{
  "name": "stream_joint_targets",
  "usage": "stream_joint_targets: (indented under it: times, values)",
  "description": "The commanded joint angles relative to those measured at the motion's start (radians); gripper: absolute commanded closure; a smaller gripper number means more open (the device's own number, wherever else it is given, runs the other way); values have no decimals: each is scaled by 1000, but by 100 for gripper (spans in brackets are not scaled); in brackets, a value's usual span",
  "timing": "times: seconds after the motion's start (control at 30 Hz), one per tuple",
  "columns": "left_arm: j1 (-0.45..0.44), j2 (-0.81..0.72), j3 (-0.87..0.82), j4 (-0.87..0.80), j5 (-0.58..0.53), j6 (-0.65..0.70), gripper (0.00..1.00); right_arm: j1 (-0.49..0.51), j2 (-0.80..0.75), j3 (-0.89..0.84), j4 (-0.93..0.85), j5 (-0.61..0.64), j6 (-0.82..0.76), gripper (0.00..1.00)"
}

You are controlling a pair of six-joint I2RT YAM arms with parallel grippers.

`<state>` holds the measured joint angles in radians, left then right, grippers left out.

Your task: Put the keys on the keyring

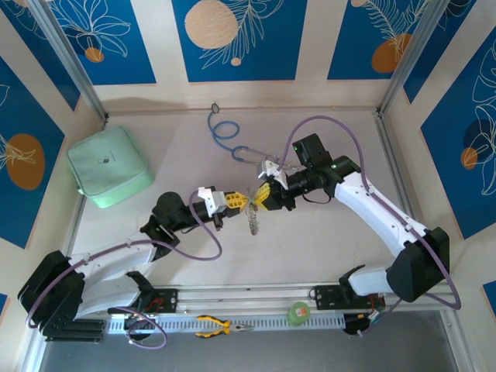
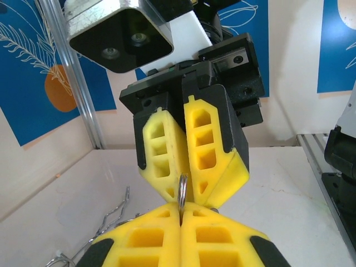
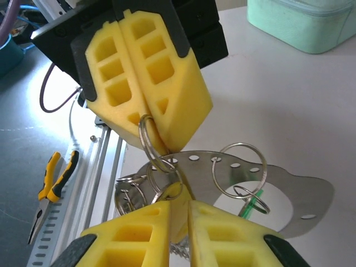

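Observation:
Both grippers meet tip to tip above the middle of the table. My left gripper (image 1: 243,202) (image 2: 182,207) is shut on a small split ring (image 2: 182,190) (image 3: 146,135). That ring links into others hanging from the keyring (image 3: 289,189), a silvery oval plate with punched holes (image 1: 253,219), which dangles below the grippers. My right gripper (image 1: 263,197) (image 3: 179,201) faces the left one, its jaws slightly apart. The yellow key (image 3: 179,190) pokes up between its fingertips, a ring threaded through the head. The green key (image 3: 250,207) hangs from a ring further right.
A mint-green zip case (image 1: 108,167) lies at the left. A blue stethoscope (image 1: 225,136) lies at the back centre. Yellow-handled pliers (image 1: 219,326) and a green disc (image 1: 298,312) rest on the slotted rail at the near edge. Patterned walls enclose the table.

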<state>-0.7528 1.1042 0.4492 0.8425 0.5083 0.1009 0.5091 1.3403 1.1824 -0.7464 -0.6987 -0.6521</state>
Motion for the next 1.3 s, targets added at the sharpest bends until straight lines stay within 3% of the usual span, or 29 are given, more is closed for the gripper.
stream_joint_targets:
  times: [0.0, 0.17, 0.33, 0.6, 0.93, 1.07, 1.27]
  values:
    - [-6, 8, -7, 95, 13, -28, 100, -1, -14, -7, 10, -69, 9, 84]
    - [-4, 7, -10, 103, 5, -33, 100, -4, -29, -16, 28, -38, 13, 73]
    - [-6, 23, -18, 145, -9, -72, 100, -7, -123, -102, 182, 58, 64, 67]
    - [-5, 70, -29, 243, -42, -128, 100, 24, -135, -136, 220, 58, 106, 64]
    - [-6, 69, -28, 255, -39, -133, 100, 52, -107, -132, 223, 182, 107, 65]
    - [-5, 71, -29, 267, -39, -137, 100, 57, -101, -123, 226, 188, 110, 68]
    - [-6, 76, -26, 289, -26, -150, 100, 63, -95, -102, 223, 153, 116, 87]
